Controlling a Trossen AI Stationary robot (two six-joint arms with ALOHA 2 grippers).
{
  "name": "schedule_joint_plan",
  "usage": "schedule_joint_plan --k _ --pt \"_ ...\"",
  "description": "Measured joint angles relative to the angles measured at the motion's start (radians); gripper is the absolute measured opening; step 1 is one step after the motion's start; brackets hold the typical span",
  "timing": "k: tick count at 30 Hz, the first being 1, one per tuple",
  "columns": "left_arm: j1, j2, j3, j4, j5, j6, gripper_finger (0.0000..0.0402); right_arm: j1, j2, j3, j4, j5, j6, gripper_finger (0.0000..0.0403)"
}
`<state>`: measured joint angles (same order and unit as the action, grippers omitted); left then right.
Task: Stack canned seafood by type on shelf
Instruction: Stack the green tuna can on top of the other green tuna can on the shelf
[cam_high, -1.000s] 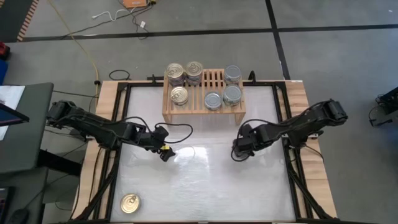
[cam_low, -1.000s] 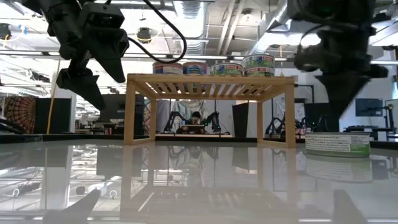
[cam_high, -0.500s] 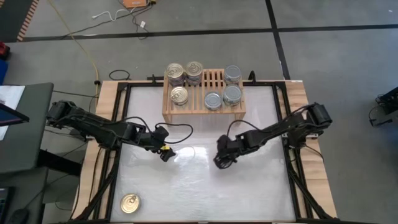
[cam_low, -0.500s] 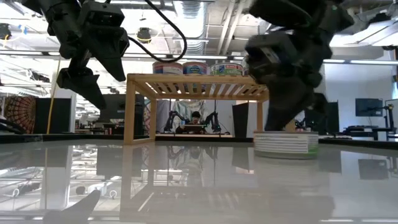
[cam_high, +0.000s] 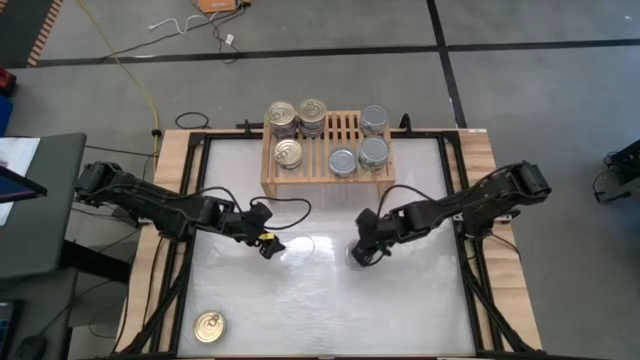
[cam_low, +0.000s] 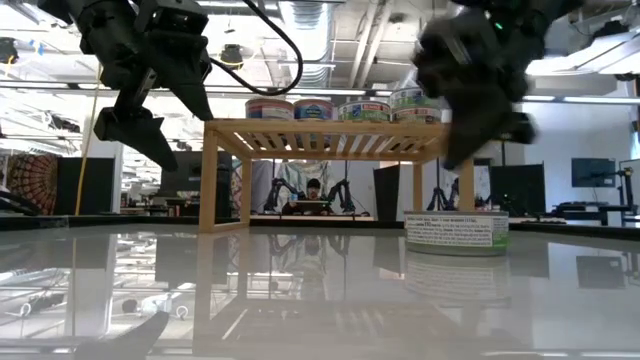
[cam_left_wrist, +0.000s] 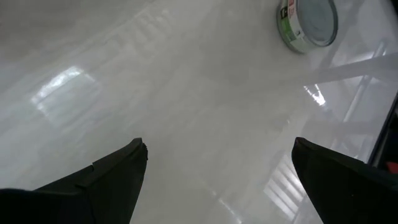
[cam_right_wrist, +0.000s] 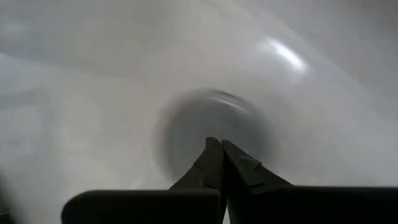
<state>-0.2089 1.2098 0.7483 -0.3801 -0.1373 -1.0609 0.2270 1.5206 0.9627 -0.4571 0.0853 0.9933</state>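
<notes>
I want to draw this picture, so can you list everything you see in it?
shelf: one, light wood, far side of the table
gold-top cans: three tops seen from above, gold, left part of the shelf
silver-top cans: three tops seen from above, silver-grey, right part of the shelf
labelled can: one, white and green label, on the table below the right hand
lone gold can: one, gold top, near left corner of the table
table: one, shiny white
left hand: one, dark, open, above the table left of the middle
right hand: one, dark, shut, just over the labelled can
</notes>
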Motion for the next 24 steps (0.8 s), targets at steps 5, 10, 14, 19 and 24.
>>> schedule_joint_plan --k 5,10,14,19,24 --pt "-0.012 0.000 0.000 0.050 0.000 -0.002 0.0383 0.002 -0.011 -0.002 -0.296 0.052 0.114 0.0019" --pt "-0.032 0.000 0.000 0.081 -0.011 0.003 0.0383 0.030 0.037 -0.048 -0.289 0.043 0.214 0.0015" --pt "-0.034 0.000 0.000 0.084 -0.014 -0.004 0.0383 0.061 0.093 -0.055 -0.113 -0.130 0.187 0.0015" --pt "-0.034 0.000 0.000 0.094 -0.014 -0.010 0.0383 0.101 0.120 -0.051 0.275 -0.258 0.007 0.0018" --pt "-0.034 0.000 0.000 0.105 -0.014 -0.031 0.0383 0.090 0.109 -0.056 0.144 -0.200 0.095 0.0019"
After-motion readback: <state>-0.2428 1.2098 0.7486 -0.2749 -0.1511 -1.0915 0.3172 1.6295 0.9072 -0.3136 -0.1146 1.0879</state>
